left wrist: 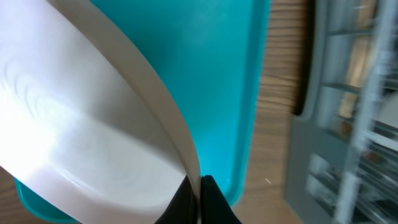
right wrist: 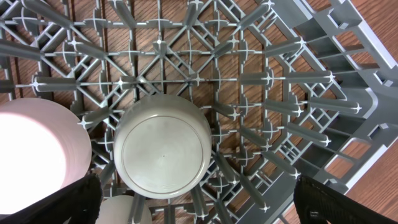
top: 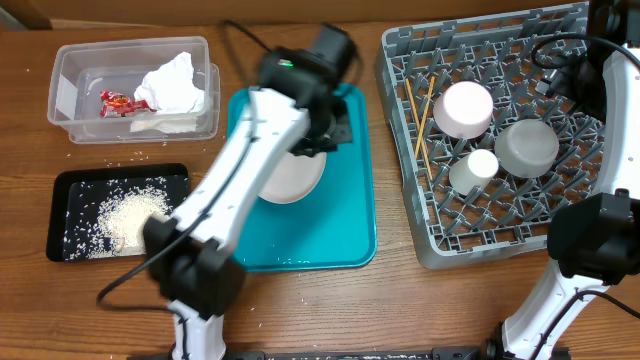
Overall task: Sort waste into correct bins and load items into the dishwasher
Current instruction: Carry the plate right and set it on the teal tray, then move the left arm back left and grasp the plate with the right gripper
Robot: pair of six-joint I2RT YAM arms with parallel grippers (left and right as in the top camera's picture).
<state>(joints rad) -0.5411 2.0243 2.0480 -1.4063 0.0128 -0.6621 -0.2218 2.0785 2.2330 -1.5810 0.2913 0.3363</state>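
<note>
Large white plate [left wrist: 81, 137] hangs tipped over the left half of the teal tray [top: 340, 220], pinched by the rim, likely for setting down on the tray. Left gripper [left wrist: 198, 186] is clamped fully on that rim. Right gripper [right wrist: 199, 205] is spread wide and empty, hovering over the upturned grey-green bowl [right wrist: 163, 147] near the rack's middle, beside the racked pink bowl [top: 462, 108].

A brown wood-grain table [top: 330, 310] fills the background; light even.

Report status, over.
Left gripper shut on rim of large white round plate, over teal tray. Right gripper open above grey plastic dish rack. Nothing between tray and rack.
</note>
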